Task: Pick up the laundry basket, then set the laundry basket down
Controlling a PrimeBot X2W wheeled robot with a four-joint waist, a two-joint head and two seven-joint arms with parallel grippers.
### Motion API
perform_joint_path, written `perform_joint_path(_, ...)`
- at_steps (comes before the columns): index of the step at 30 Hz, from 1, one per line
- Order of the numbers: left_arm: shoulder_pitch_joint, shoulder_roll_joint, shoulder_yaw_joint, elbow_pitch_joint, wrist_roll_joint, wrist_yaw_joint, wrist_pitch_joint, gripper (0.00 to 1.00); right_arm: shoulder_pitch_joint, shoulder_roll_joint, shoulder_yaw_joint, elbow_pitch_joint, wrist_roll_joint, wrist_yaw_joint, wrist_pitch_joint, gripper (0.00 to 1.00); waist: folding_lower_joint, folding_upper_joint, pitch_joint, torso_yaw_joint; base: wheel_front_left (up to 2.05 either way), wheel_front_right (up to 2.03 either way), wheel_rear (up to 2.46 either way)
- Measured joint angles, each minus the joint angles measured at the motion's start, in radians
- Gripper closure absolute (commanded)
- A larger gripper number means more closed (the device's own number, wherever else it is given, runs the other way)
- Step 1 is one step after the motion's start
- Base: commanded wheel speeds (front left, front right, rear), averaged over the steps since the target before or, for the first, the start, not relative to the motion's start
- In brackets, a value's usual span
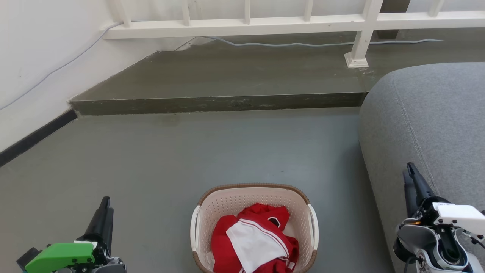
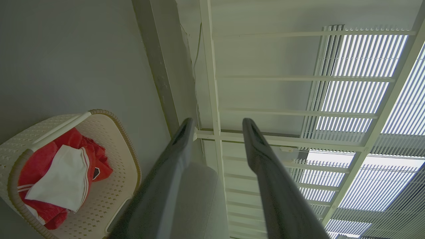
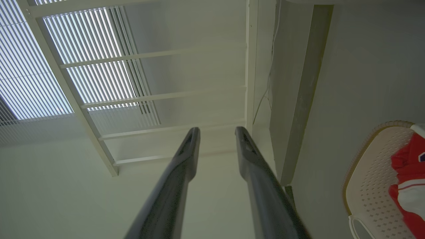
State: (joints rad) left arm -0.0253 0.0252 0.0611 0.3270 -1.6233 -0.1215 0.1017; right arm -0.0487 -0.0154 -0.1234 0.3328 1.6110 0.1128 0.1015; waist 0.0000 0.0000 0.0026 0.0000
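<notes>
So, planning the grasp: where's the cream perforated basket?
Head view, bottom centre: the basket stands between left gripper and right gripper, left of the grey sofa.

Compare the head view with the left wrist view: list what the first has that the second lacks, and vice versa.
Head view: the right claw, and the green housing behind the left claw. Left wrist view: slatted blinds beyond the white railing. Both: the left claw, the laundry basket on the floor, holding a red-and-white garment, and that railing.

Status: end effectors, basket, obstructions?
Left end effector open, empty; right end effector open, empty. Laundry basket on floor between them, ungrasped, red-and-white clothes inside. Grey sofa close beside right end effector.
</notes>
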Motion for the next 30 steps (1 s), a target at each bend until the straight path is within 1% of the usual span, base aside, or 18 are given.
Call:
perform_joint_path(10,0.003,-0.003,-0.005,-0.016,0.008,0.000,-0.020,0.00,0.003,0.002,0.018,-0.016,-0.005,0.000,-0.015,0.00,0.0000,0.0000,0.002,0.000,0.00,0.00,0.00)
perform_joint_path(14,0.003,-0.003,-0.012,-0.023,0.019,0.000,-0.034,0.00,0.001,0.001,0.034,-0.029,-0.028,0.000,-0.029,0.00,0.0000,0.0000,0.004,0.000,0.00,0.00,0.00)
perform_joint_path(19,0.002,-0.002,-0.029,-0.043,0.047,0.000,-0.057,0.00,0.000,-0.004,0.058,-0.044,-0.062,0.000,-0.049,0.00,0.0000,0.0000,0.006,0.000,0.00,0.00,0.00)
perform_joint_path(30,-0.001,0.012,-0.066,-0.056,0.149,0.000,-0.097,0.00,-0.005,-0.021,0.111,-0.069,-0.138,0.000,-0.093,0.00,0.0000,0.0000,0.011,-0.001,0.00,0.00,0.00)
